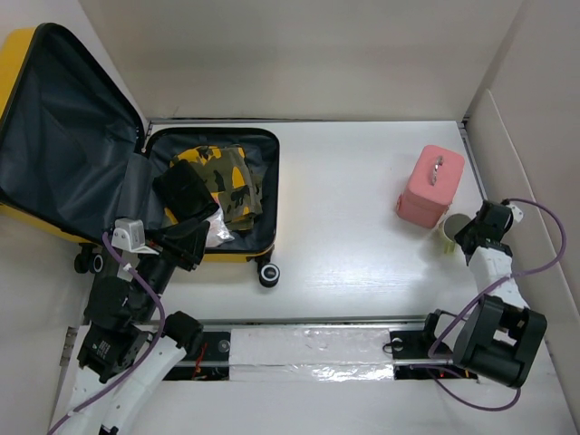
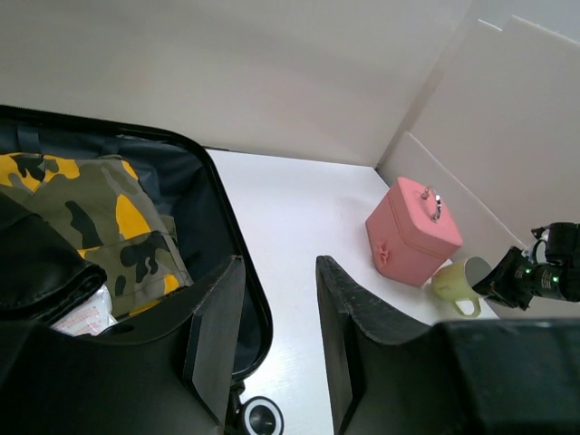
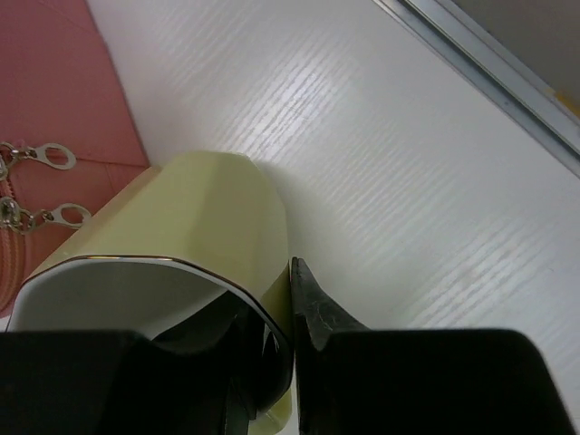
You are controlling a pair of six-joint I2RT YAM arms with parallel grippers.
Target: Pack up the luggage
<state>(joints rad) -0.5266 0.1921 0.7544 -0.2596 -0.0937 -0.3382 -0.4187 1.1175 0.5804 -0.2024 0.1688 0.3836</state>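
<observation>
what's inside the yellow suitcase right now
The suitcase holds a folded camouflage garment, a black item lying on its left part, and a white packet near them. Anything beneath these is covered.

Luggage (image 1: 13, 68) shell's glossy hard plastic, lining (image 1: 63, 136) matt grey fabric. Camo garment (image 1: 227, 177) is cloth, pink case (image 1: 428, 186) smooth and leathery, mug (image 3: 208, 217) shiny glazed, table (image 1: 353, 236) matt woodgrain.
</observation>
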